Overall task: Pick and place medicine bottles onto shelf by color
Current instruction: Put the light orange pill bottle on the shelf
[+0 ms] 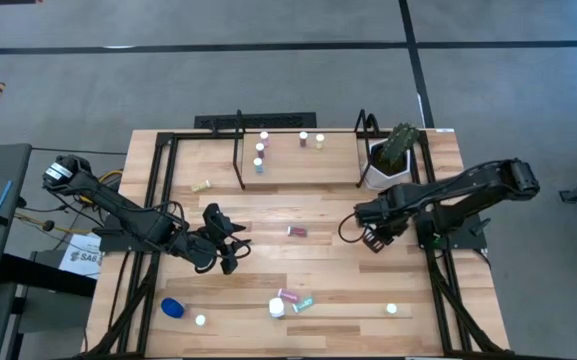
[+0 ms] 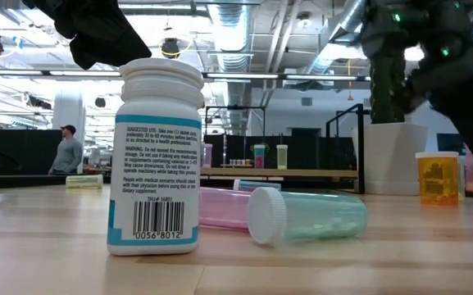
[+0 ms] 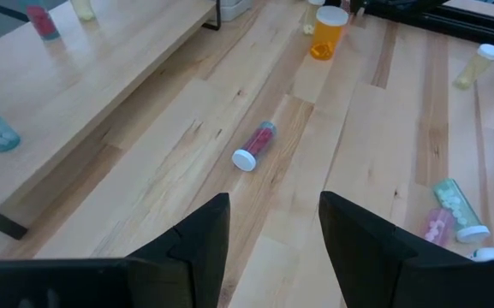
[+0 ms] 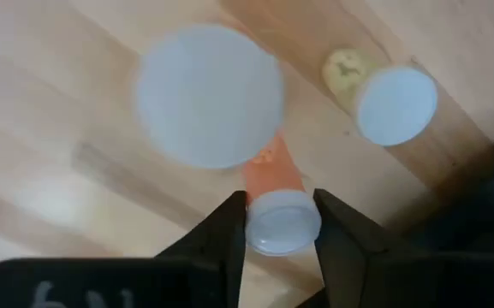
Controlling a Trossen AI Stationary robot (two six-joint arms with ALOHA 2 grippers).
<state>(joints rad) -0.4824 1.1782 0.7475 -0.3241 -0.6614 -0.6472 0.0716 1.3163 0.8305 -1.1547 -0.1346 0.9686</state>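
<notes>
My right gripper [image 1: 373,238] hangs over the table's right half, pointing down, shut on the cap of a small orange medicine bottle [image 4: 268,167]. Beside it stand a blurred, larger white cap [image 4: 208,94] and a white-capped yellow bottle [image 4: 394,104]. An orange bottle [image 2: 437,176] stands upright below that gripper; whether it is the held one I cannot tell. My left gripper [image 3: 272,248] hovers open left of centre with nothing between its fingers; a pink bottle [image 3: 255,147] lies on its side ahead of it. Several bottles [image 1: 260,150] stand on the shelf [image 1: 298,165] at the far edge. My right gripper pinches the orange bottle's white cap [image 4: 281,224] between its two fingers, one on each side. The fingers come from above, pointing down. The bottle is upright, its body reaching down past the cap. The cap hides whether its foot is on the table.
A white pot with a plant [image 1: 388,165] stands at the shelf's right end. Near the front edge are a white labelled bottle [image 2: 158,156], a pink and a teal bottle [image 2: 302,217] lying down, and a blue one [image 1: 172,308]. A yellow-green bottle [image 1: 201,185] lies left of the shelf.
</notes>
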